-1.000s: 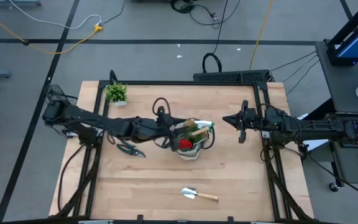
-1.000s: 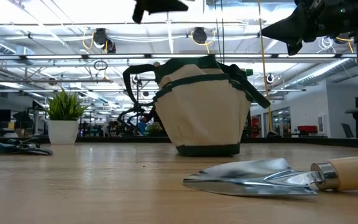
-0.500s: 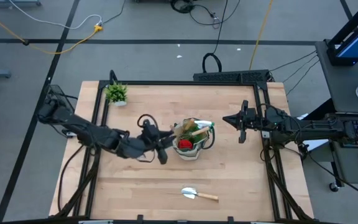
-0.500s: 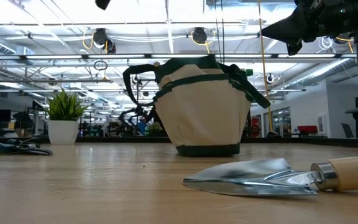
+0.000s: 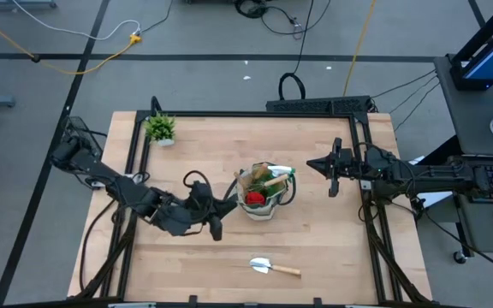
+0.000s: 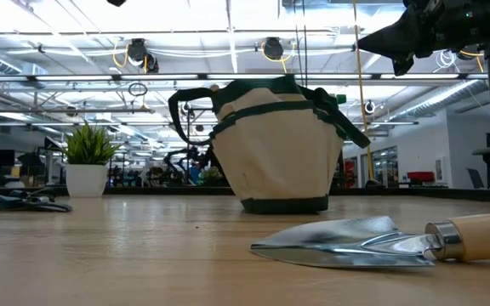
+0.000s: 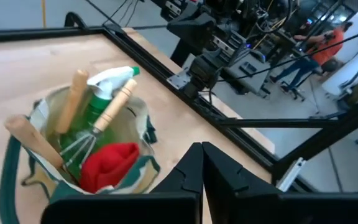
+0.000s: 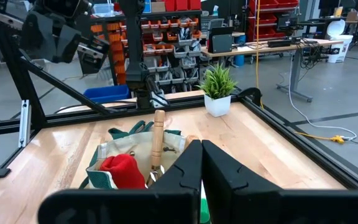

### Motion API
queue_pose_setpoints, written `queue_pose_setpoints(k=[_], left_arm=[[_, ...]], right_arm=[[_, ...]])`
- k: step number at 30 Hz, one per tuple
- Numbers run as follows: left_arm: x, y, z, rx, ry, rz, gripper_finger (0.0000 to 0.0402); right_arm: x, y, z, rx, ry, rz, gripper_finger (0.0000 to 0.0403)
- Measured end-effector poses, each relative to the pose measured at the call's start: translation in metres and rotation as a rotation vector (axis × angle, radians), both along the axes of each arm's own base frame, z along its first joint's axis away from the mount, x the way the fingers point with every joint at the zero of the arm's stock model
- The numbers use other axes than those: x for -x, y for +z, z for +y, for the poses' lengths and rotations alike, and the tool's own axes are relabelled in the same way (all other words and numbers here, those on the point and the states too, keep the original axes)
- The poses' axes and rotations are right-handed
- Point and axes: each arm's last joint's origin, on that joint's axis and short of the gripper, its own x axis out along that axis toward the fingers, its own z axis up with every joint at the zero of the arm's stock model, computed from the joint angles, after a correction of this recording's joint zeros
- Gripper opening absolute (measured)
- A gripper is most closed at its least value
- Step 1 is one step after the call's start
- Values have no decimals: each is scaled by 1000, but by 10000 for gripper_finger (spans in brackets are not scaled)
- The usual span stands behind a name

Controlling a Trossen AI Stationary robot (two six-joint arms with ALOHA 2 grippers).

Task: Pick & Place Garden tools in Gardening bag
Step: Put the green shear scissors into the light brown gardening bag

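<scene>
The beige gardening bag (image 5: 264,193) stands upright on its base mid-table. It holds wooden-handled tools (image 7: 115,107), a green spray bottle (image 7: 98,106) and a red glove (image 7: 107,165). A wooden-handled trowel (image 5: 274,268) lies flat near the table's front edge. Dark pruning shears (image 6: 19,201) lie on the table at the left in the low view; my left arm covers them in the high view. My left gripper (image 5: 216,228) is shut and empty, just left of and nearer than the bag. My right gripper (image 5: 311,162) is shut and empty, held above the table right of the bag.
A small potted plant (image 5: 159,128) stands at the table's far left corner. A black frame rail (image 5: 255,113) runs around the tabletop. Bare wood lies between the bag and the trowel and at the front left.
My left gripper has drawn back from over the bag's left rim, toward the table's near edge and a little left. The bag and the tools in it have stayed put. My right arm has kept still.
</scene>
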Motion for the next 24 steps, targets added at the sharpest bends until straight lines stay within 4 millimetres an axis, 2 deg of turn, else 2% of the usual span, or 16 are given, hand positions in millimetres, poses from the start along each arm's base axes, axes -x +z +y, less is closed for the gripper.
queue_pose_setpoints(k=[10, 14, 19, 24], left_arm=[[6, -4, -5, 44, 53, 6, 2], [15, -20, -1, 182, 165, 89, 2], [36, -40, 2, 409, 339, 212, 2], [56, -52, 2, 588, 472, 373, 2]], right_arm=[[0, 0, 0, 0, 0, 0, 0], [0, 0, 0, 0, 1, 0, 0], [0, 0, 0, 0, 1, 0, 0], [0, 0, 0, 0, 1, 0, 0]])
